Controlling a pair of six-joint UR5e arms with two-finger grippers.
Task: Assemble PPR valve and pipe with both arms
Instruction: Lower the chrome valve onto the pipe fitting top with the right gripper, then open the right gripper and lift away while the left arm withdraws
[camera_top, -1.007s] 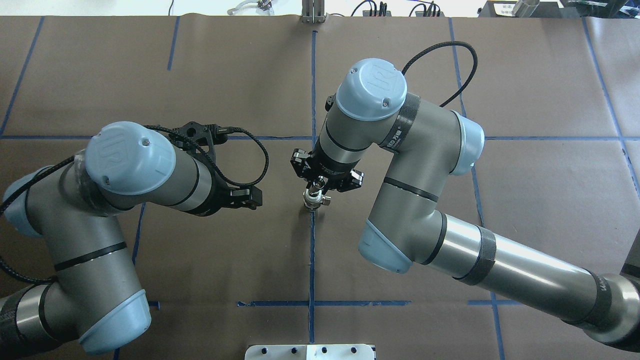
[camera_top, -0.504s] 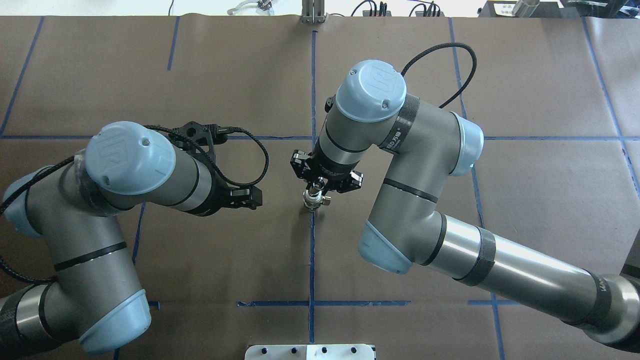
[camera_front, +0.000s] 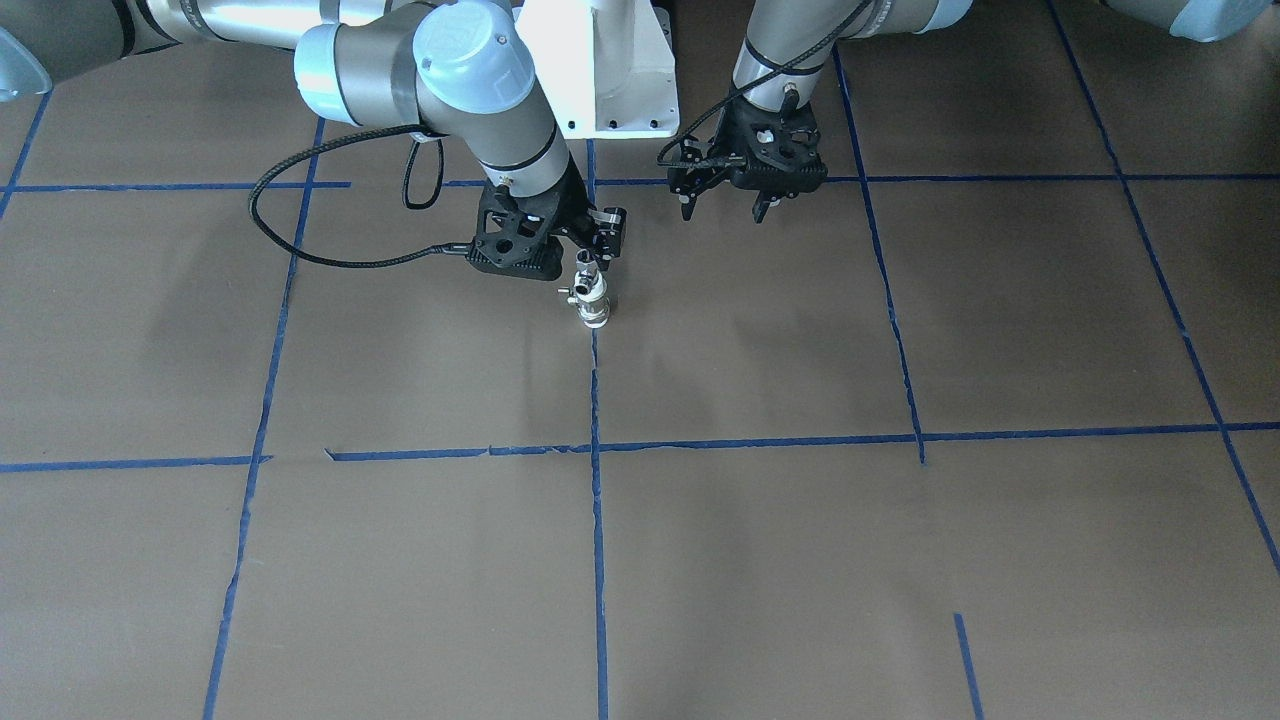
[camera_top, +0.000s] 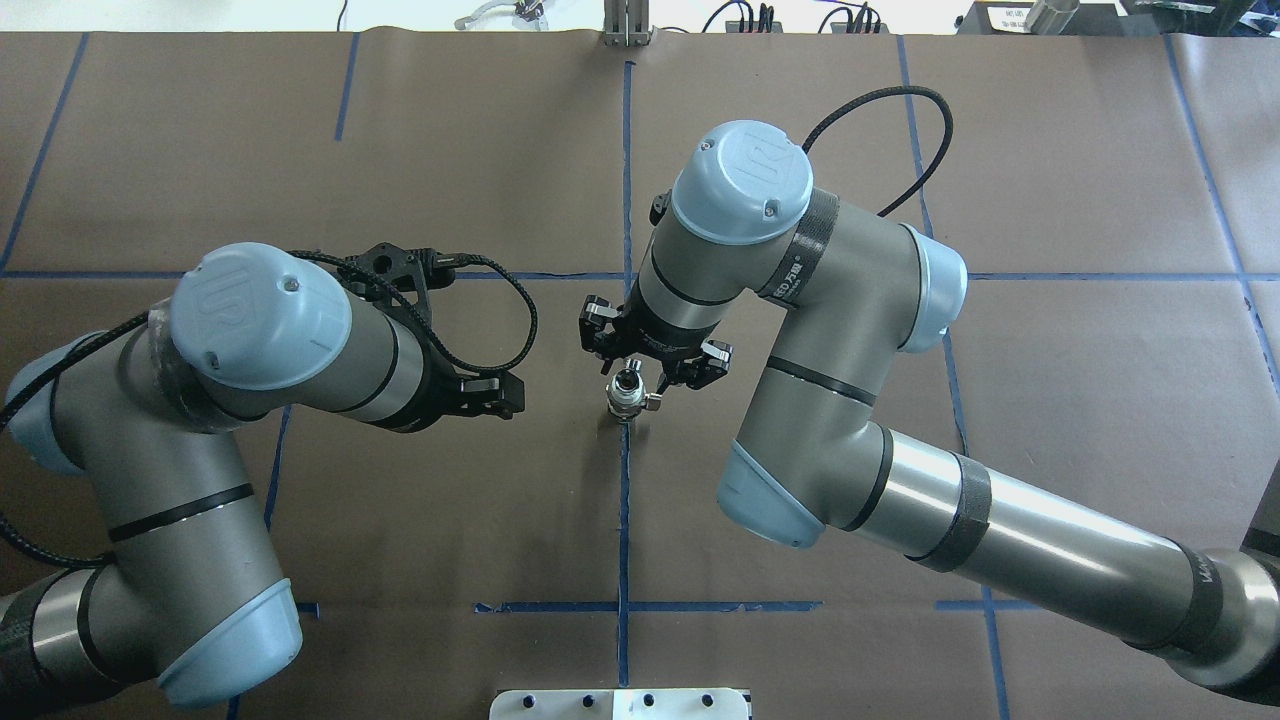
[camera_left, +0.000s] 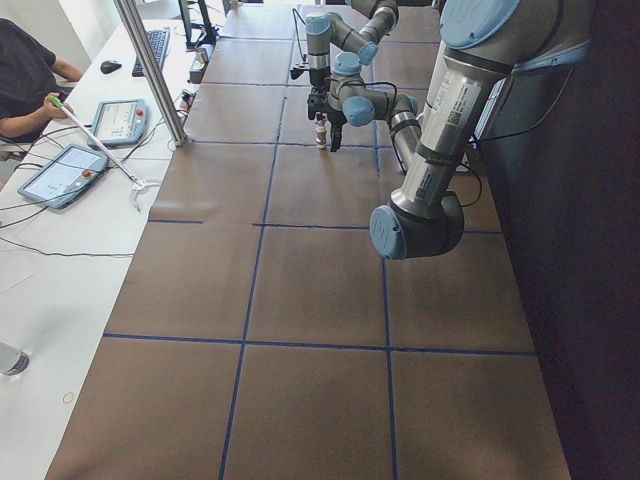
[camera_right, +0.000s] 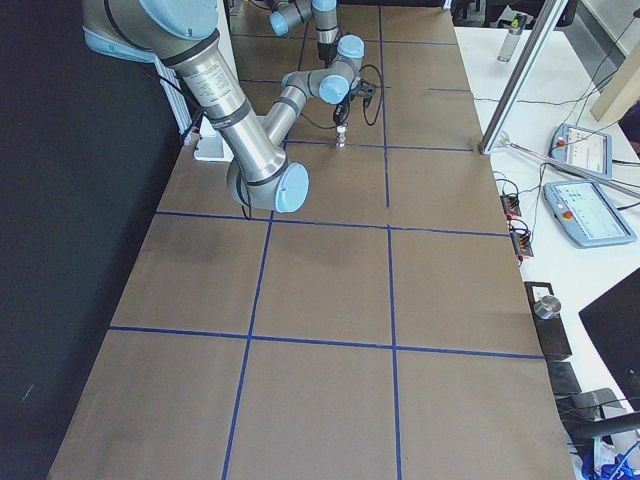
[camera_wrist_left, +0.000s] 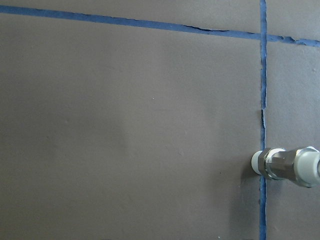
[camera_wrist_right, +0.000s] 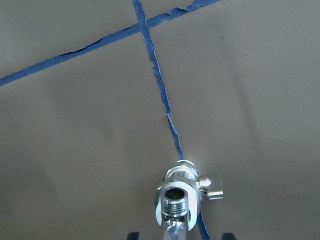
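Note:
The PPR valve stands upright on the centre blue tape line, white end down, its handle stub pointing sideways. The chrome pipe fitting sits on top of it, threaded open end up. The stack also shows in the front view and at the right edge of the left wrist view. My right gripper is open just above the stack, with one fingertip on each side and not touching it. My left gripper is open and empty, apart from the stack on my left side.
Brown paper with blue tape lines covers the table. The white pedestal base stands behind the stack. A metal post and operators' tablets are at the far table edge.
My right gripper was shut on the top of the stack and has opened, letting it go. The stack stays upright. The left arm has not moved.

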